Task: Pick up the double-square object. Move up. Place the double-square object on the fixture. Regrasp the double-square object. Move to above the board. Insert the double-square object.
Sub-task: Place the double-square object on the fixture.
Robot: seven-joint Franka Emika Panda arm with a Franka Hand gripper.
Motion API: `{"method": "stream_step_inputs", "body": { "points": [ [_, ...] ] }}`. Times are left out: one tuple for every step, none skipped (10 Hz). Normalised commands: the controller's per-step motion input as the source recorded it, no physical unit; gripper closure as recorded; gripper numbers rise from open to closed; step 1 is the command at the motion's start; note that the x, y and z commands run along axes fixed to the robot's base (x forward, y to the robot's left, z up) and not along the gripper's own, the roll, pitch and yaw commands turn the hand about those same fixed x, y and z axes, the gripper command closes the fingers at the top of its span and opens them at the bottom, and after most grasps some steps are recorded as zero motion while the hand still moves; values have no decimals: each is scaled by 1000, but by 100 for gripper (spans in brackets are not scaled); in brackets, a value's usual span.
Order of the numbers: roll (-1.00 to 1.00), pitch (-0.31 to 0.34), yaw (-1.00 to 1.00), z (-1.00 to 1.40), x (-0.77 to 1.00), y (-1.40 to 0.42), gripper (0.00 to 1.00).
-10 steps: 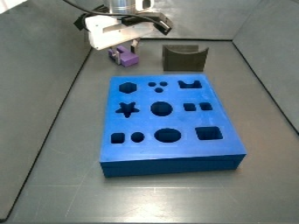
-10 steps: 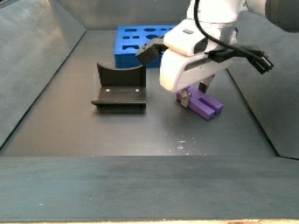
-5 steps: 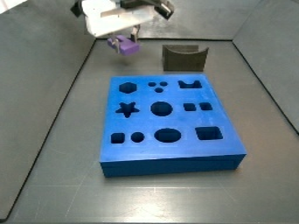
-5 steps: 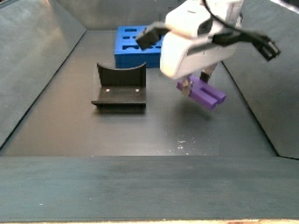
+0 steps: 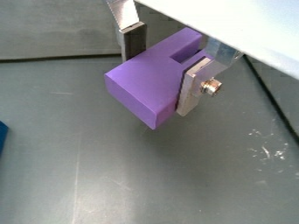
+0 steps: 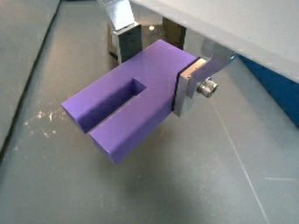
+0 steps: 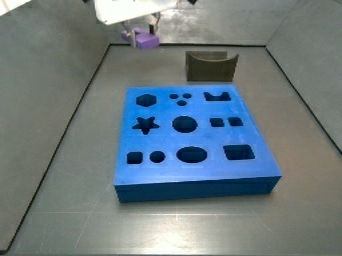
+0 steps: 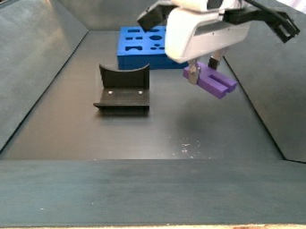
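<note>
The gripper (image 8: 210, 64) hangs in the air above the grey floor (image 8: 143, 143), its fingers pinched on the purple block (image 8: 216, 83) — the double-square object; in both wrist views the flat silver plates press against opposite sides of it, one finger (image 5: 197, 83) with a screw head on the near face, the other finger (image 6: 125, 37) behind; the block (image 5: 158, 80) sticks out past the pads, and a wrist view shows a slot (image 6: 121, 98) cut into its free end, splitting it into two prongs. In a side view the block (image 7: 143, 39) sits just under the white gripper body (image 7: 131, 10) near the back wall, clear of the floor and tilted; it touches neither board nor fixture. The blue board (image 7: 194, 140) lies flat in the middle of the floor, its cut-outs open — star, circles, hexagon, oval, squares; the fixture (image 7: 211, 66) stands just behind the board's far edge, to one side of the held block. In a side view the fixture (image 8: 122, 91) stands on its base plate, well apart from the gripper, with the board (image 8: 141, 46) behind it.
</note>
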Motion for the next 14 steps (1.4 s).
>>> {"method": "stream_step_inputs", "body": {
  "points": [
    [6,27,0,1000,-7,2,100],
    [10,32,-2,1000,-9,5,100],
    [22,39,-4,1000,-17,11,100],
    [32,45,-7,1000,-23,17,100],
    [45,53,-12,1000,-28,25,100],
    [52,57,-15,918,-28,27,100],
    [65,66,-17,684,-17,28,100],
    [67,71,-13,590,-11,26,100],
    [71,86,-7,402,-3,21,100],
    [72,93,-4,308,1,20,100],
    [-6,111,-1000,258,1000,-591,100],
    [-8,115,-1000,221,1000,-590,100],
    [-16,144,-1000,187,1000,-501,100],
    [-24,166,-1000,173,1000,-431,100]
  ]
}}
